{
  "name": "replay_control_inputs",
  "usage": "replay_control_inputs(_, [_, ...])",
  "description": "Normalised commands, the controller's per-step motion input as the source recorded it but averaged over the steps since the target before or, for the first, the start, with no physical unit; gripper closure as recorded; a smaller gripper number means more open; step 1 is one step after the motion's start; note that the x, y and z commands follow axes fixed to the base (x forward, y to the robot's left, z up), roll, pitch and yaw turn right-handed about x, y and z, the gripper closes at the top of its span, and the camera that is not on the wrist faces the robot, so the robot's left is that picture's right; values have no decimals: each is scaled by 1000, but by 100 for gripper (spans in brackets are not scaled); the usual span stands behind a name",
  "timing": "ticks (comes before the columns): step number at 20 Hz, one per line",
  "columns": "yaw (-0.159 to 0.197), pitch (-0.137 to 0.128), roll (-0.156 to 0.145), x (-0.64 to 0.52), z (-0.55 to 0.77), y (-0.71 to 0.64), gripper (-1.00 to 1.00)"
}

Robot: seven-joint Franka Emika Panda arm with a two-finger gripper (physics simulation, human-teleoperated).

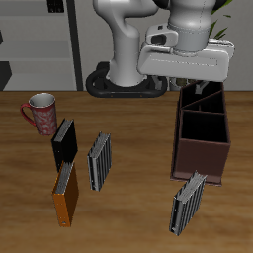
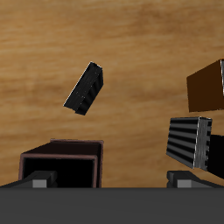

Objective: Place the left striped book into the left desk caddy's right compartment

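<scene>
The right striped book (image 1: 188, 203) stands near the table's front edge, just in front of the desk caddy (image 1: 203, 158). It is slim, with grey-and-black stripes. The caddy is a tall maroon-brown box with inner dividers. My gripper (image 1: 195, 89) hangs open and empty above the caddy's far end, well away from the book. The wrist view shows the same book (image 2: 86, 89) lying slanted on the wood, one end of the caddy (image 2: 61, 159), and my gripper (image 2: 112, 182) with its fingers wide apart.
The twin striped book (image 1: 99, 160) stands mid-table and also shows in the wrist view (image 2: 188, 140). Beside it are a black book (image 1: 64, 143) and an orange book (image 1: 66, 193), the orange one seen in the wrist view too (image 2: 208, 83). A red mug (image 1: 42, 112) stands farther back.
</scene>
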Motion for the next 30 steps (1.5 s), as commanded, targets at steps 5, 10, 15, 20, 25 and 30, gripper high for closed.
replay_control_inputs(5, [5, -6, 15, 185, -90, 135, -100])
replay_control_inputs(10, [-30, -7, -7, 234, -111, 4, -100])
replay_control_inputs(15, [-12, -7, -7, 217, -208, -95, -100])
replay_control_inputs(20, [-18, -8, 19, 196, -292, 23, -100])
replay_control_inputs(25, [-3, -10, -3, 150, -273, 11, -100])
replay_control_inputs(30, [-41, 10, 20, 148, -327, 56, -100])
